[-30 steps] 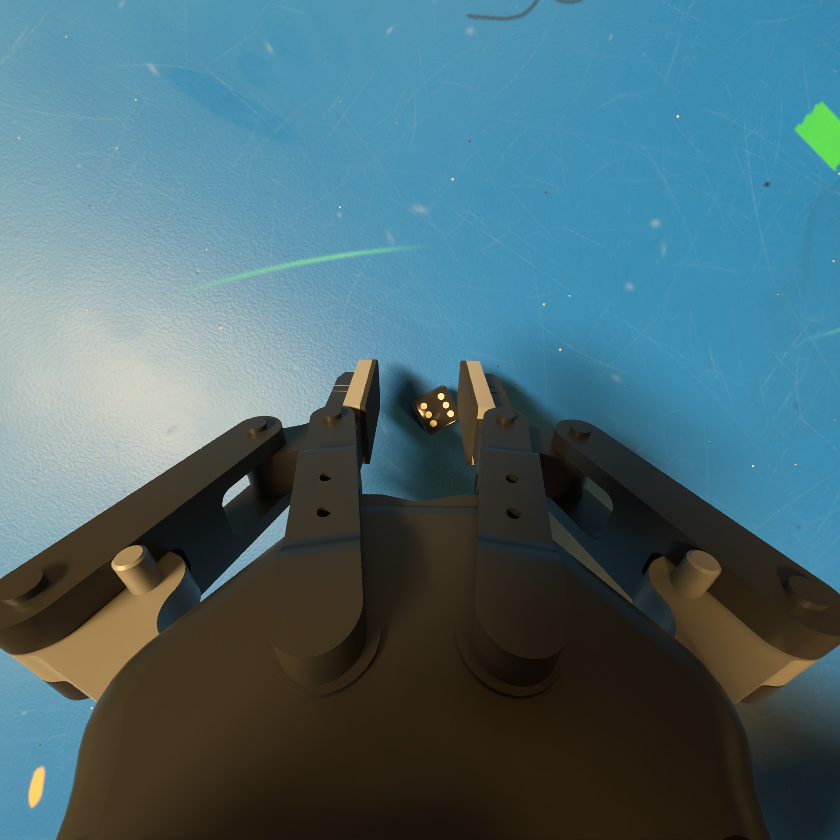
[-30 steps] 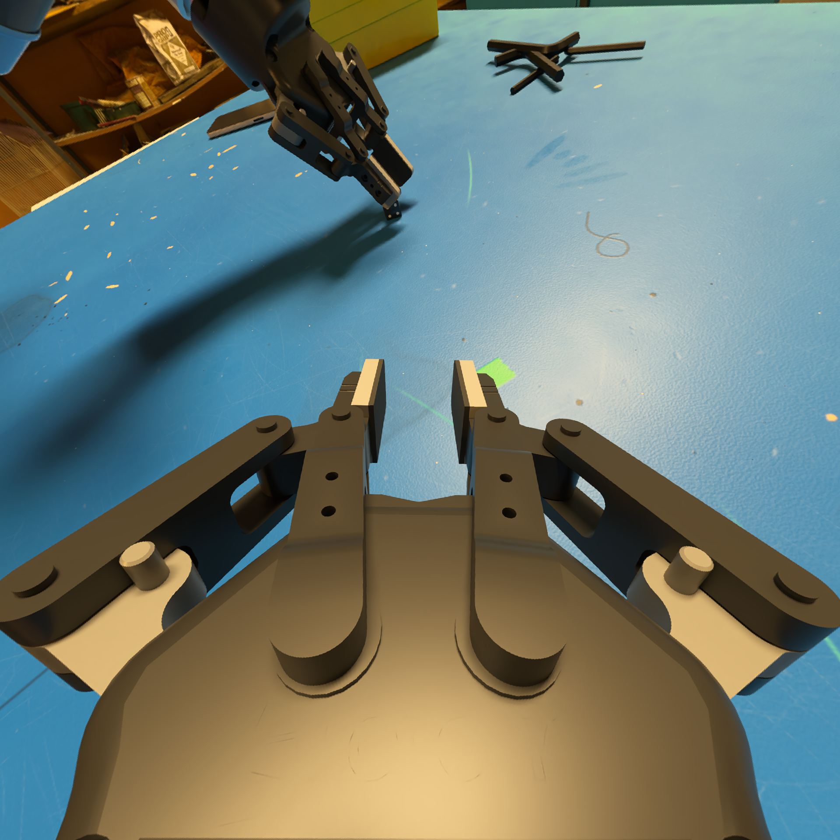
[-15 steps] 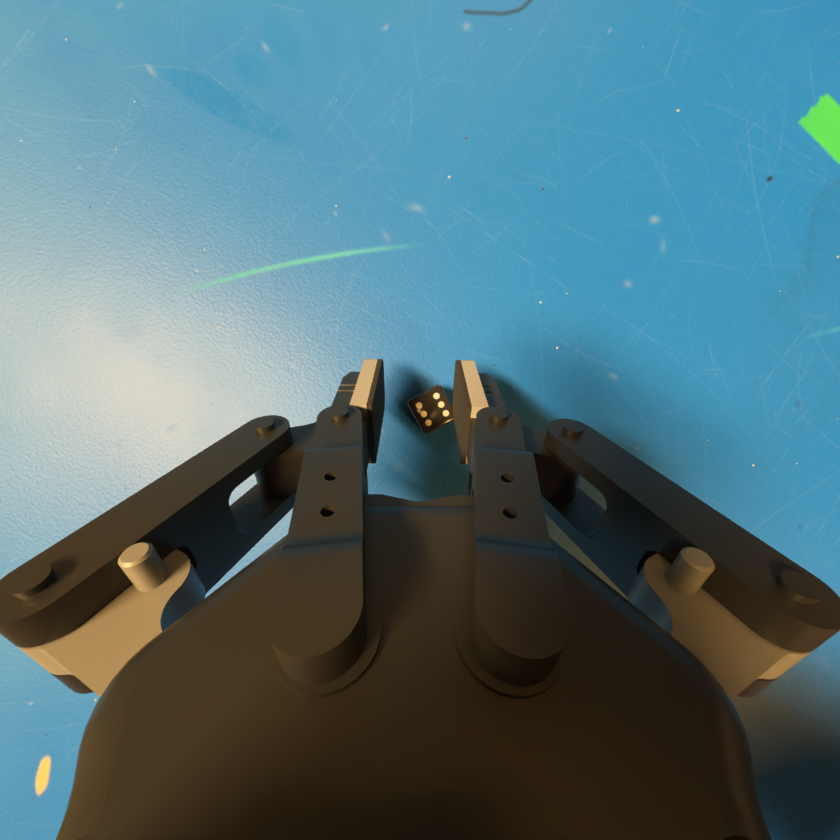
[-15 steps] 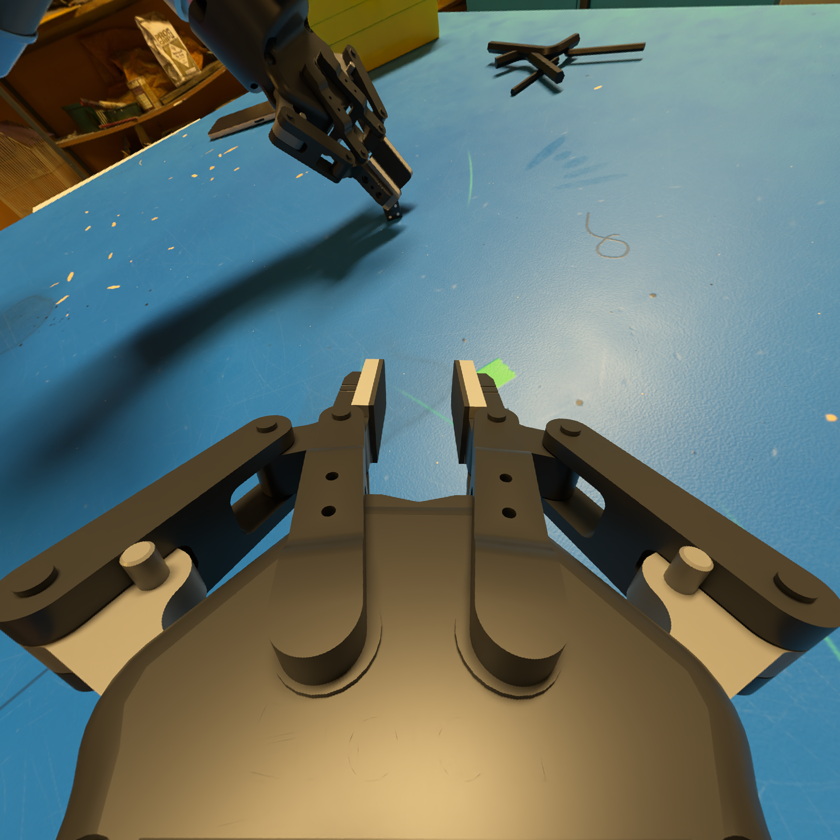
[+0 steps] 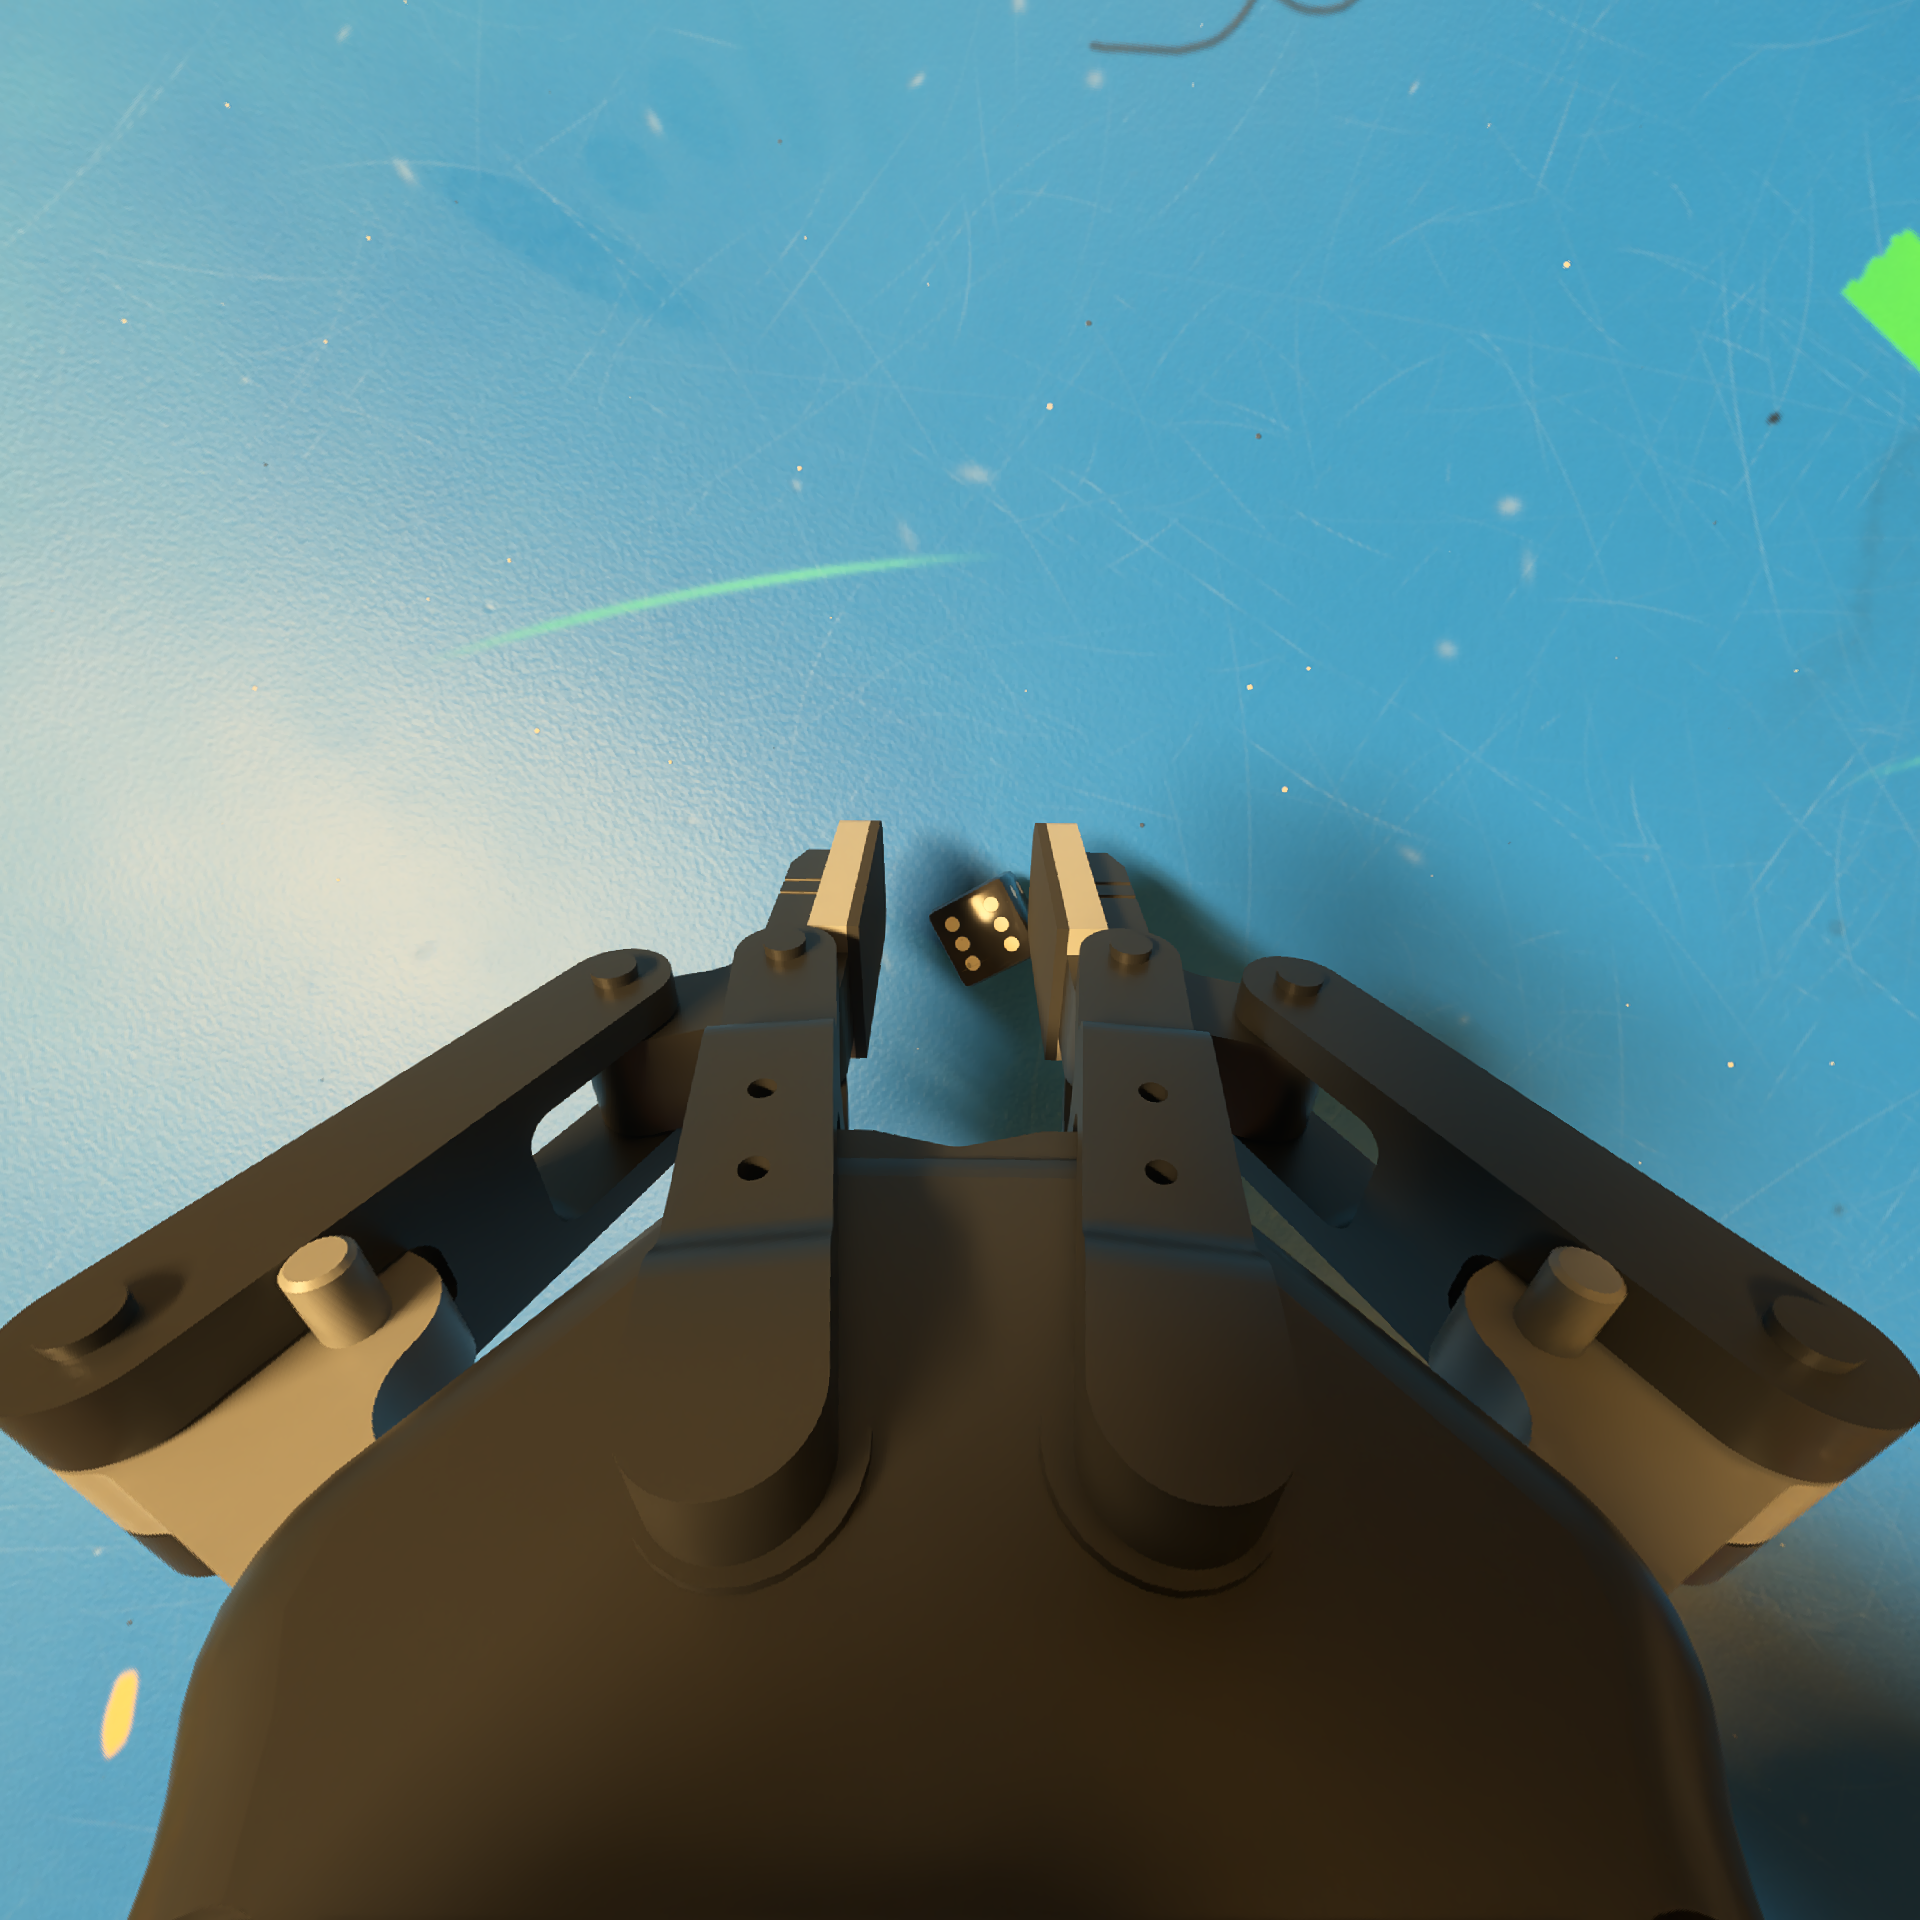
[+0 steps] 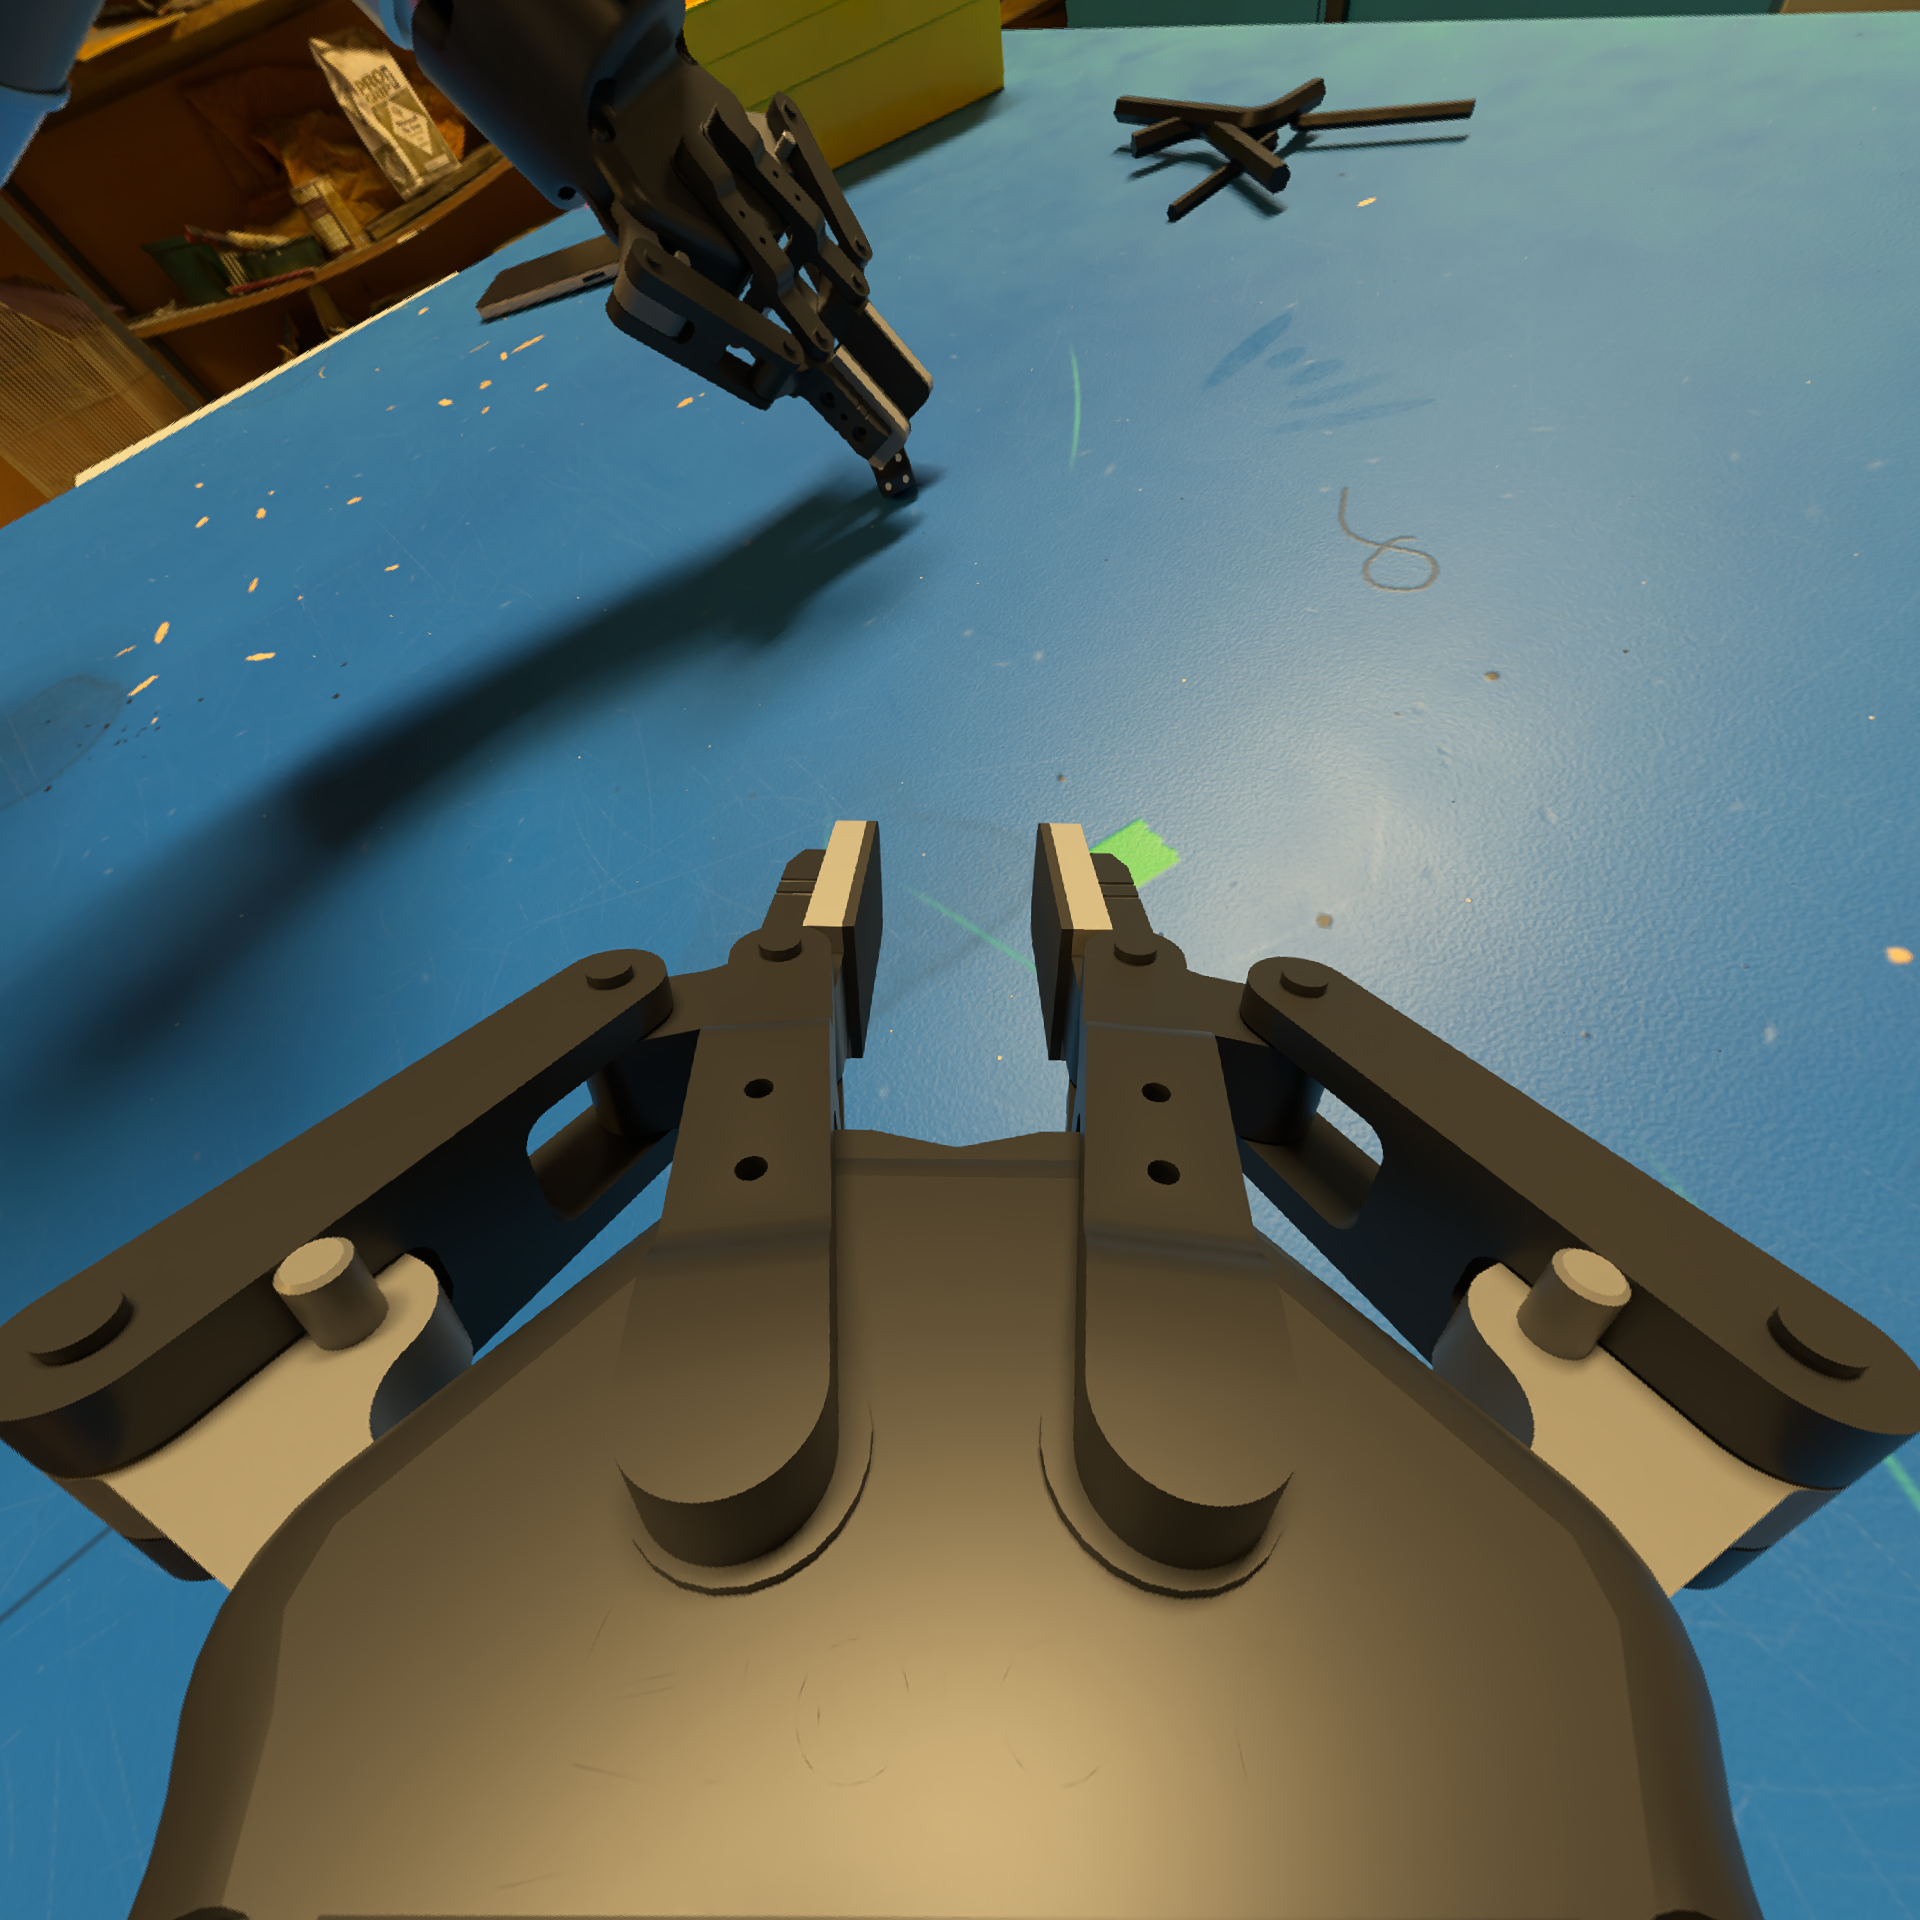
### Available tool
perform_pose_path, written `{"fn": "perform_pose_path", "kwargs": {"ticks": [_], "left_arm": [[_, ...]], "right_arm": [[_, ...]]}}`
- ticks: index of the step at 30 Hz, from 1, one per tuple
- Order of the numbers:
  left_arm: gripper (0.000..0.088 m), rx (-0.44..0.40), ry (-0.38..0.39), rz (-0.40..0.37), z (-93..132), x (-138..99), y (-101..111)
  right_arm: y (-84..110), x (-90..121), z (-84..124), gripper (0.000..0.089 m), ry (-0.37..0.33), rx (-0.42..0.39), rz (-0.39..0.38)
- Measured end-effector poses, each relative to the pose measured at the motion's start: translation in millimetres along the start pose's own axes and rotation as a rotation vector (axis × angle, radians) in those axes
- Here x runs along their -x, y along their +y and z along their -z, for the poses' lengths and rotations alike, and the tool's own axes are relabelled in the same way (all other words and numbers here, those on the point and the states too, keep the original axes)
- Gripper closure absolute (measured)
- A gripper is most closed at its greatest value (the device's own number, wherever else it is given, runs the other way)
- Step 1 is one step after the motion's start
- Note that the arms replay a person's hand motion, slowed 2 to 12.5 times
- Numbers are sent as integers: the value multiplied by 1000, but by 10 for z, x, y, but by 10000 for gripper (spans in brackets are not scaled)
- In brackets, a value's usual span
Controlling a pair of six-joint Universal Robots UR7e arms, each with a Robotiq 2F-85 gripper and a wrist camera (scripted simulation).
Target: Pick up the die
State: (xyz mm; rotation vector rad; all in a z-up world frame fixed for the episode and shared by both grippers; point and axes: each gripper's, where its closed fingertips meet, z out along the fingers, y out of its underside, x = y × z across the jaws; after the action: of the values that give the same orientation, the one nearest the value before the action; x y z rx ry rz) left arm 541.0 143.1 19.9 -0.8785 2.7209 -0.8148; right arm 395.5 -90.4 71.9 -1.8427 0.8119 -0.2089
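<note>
A small black die [image 5: 982, 928] with pale pips lies on the blue table [image 5: 935, 416], tilted, between the fingers of my left gripper [image 5: 956, 836]. It touches the right pad [image 5: 1060, 914]. A gap separates it from the left pad [image 5: 847, 883]. The jaws are narrowed but not clamped. In the right wrist view the left gripper [image 6: 883, 457] points down at the die [image 6: 896, 480] at the far middle left. My right gripper [image 6: 956, 836] is open and empty, hovering over the table far from the die.
A heap of black sticks [image 6: 1247, 135] lies at the far right, a yellow box [image 6: 862, 52] and a flat grey slab [image 6: 551, 286] at the far left. Green tape [image 6: 1138, 852] sits by my right fingertips. The table edge [image 6: 260, 384] runs along the left.
My left gripper's jaws have narrowed around the die, and the die now rests against the right pad, turned slightly. The right gripper has not moved.
</note>
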Motion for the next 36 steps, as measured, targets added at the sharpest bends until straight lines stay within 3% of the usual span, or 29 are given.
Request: {"fn": "perform_pose_path", "kwargs": {"ticks": [36], "left_arm": [[551,15,-23,4,50,23,61]], "right_arm": [[10,9,-8,625,-5,5,-1]]}}
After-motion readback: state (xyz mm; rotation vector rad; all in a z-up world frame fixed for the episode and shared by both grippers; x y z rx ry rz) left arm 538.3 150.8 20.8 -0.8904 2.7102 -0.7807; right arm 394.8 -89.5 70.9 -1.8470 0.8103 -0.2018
